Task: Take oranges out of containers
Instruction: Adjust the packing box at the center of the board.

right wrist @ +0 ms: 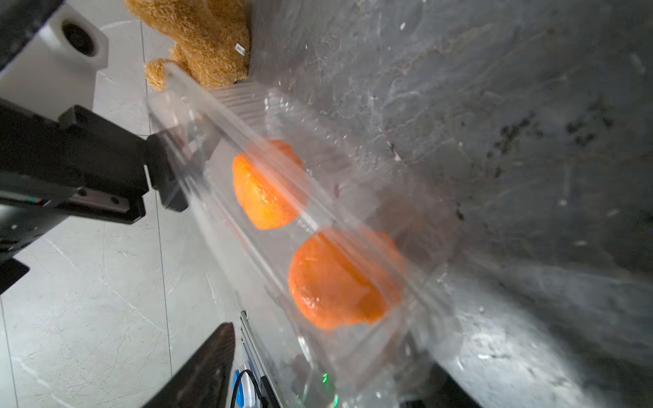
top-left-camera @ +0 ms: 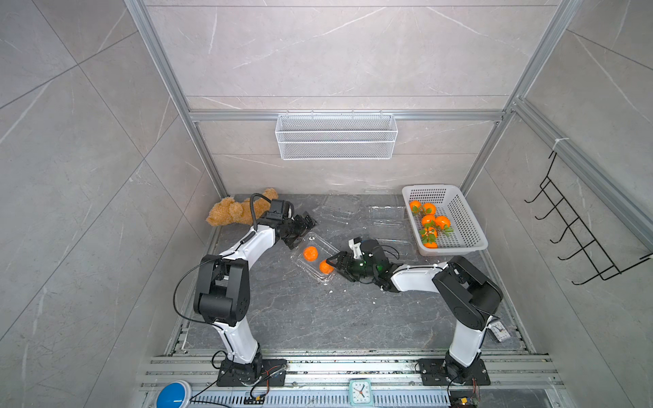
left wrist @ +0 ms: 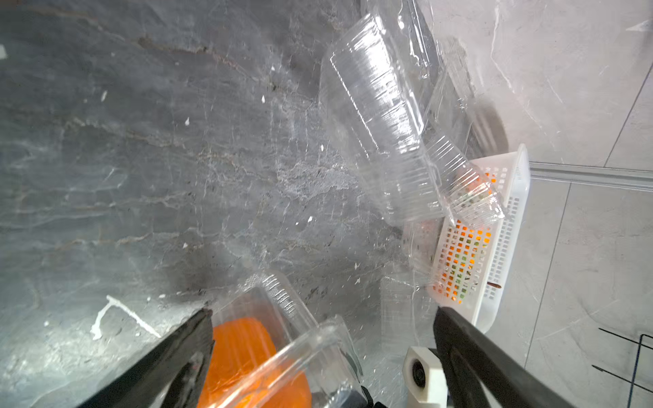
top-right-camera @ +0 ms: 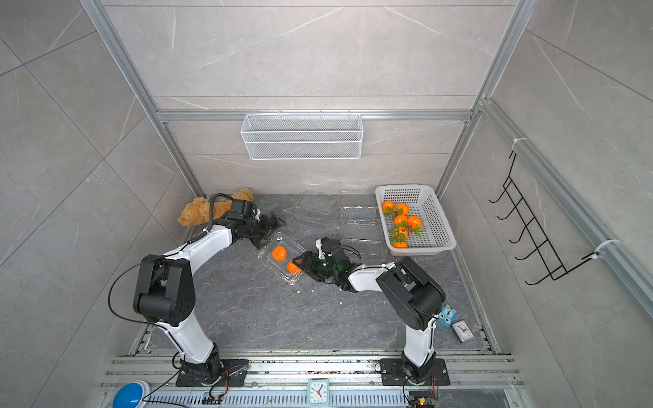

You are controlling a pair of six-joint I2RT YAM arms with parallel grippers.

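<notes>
Oranges, two bright ones, lie in a clear container; left hand wide, right hand unclear.

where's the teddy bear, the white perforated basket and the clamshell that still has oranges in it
teddy bear (top-left-camera: 229, 212): in a top view, on its tan body
white perforated basket (top-left-camera: 429, 195): in a top view, on its far wall
clamshell (top-left-camera: 324, 244): in a top view, on bare clear plastic near its far edge
</notes>
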